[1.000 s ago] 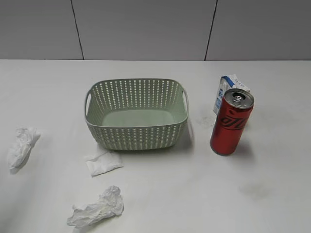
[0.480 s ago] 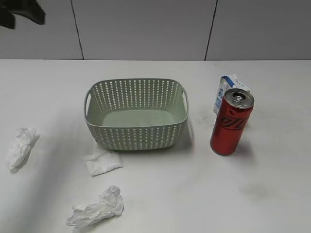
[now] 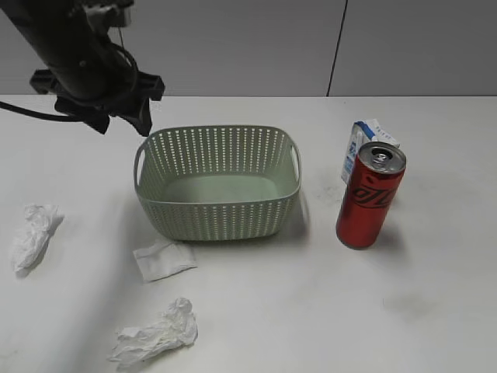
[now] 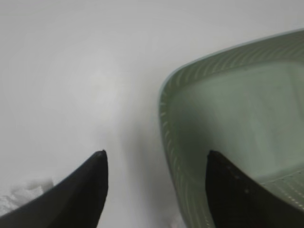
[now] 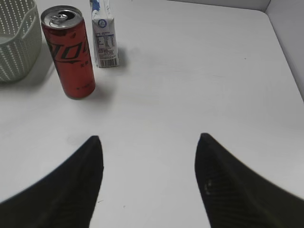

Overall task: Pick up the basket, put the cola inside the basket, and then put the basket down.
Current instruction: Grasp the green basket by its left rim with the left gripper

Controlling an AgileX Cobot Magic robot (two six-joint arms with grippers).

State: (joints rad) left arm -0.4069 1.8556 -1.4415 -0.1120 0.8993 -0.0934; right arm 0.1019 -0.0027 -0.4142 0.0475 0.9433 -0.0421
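nothing done yet. basket (image 3: 217, 183) sits on tabletop (image 3: 326, 311), empty; cola (image 3: 370, 196) upright just right of it. left tool (image 4: 154, 166) spread above basket's left rim; right tool (image 5: 149, 152) spread, idle. lift, load, set-down remain.

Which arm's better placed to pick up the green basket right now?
Left. Its gripper hangs open beside the pale green perforated plastic basket, the left rim showing between the jaws in the left wrist view. The right gripper, also open, sits over bare table, nearer the tall red drink can.
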